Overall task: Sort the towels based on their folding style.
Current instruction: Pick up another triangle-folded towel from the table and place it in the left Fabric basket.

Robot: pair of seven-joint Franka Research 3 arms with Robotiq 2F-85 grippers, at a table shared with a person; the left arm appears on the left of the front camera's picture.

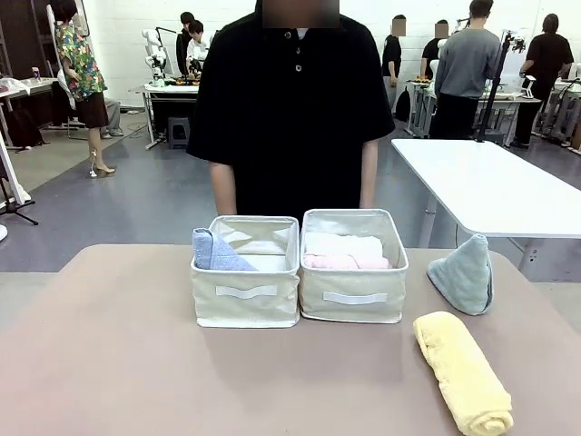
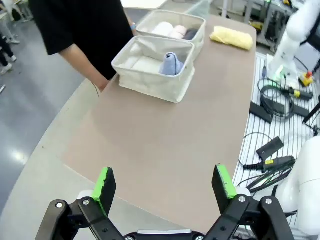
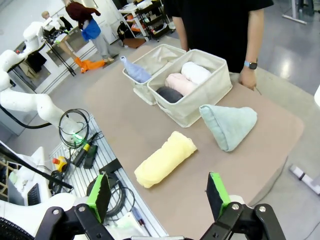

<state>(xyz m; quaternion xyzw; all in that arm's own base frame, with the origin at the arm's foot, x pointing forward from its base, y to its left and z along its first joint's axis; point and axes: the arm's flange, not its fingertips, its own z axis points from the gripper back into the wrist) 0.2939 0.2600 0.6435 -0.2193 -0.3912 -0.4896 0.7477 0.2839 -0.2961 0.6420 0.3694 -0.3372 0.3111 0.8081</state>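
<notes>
left hand (image 2: 162,182) and right hand (image 3: 157,192) are wide open, holding nothing. yellow rolled terry towel (image 1: 463,372) and pale teal cone-shaped towel (image 1: 463,272) rest on the beige worktop (image 1: 118,363), beside the right cream fabric basket (image 1: 354,295).

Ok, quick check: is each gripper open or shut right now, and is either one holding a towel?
Left gripper: open, holding nothing.
Right gripper: open, holding nothing.
</notes>
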